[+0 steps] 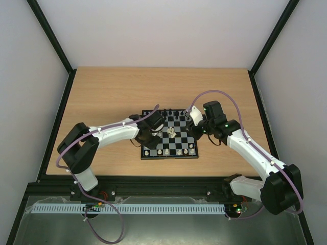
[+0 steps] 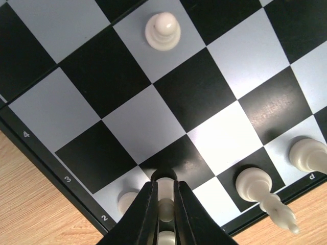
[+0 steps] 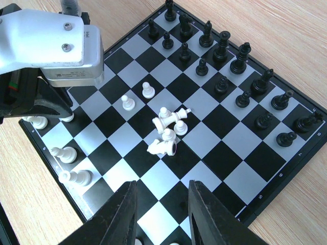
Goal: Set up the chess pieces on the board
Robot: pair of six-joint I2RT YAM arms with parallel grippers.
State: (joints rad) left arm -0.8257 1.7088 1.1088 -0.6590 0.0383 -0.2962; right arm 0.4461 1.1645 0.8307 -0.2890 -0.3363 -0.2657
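The left tool, two slim matte-black fingers, is clamped on a rounded cream piece near the numbered rim of the glossy black-and-pale checkered board, which lies flat on the wood-grain table. The right tool hangs over the board with its broad black fingers apart and nothing between them. Turned black men stand in two rows along one side, a few cream men stand singly, and several more lie toppled in a heap mid-board.
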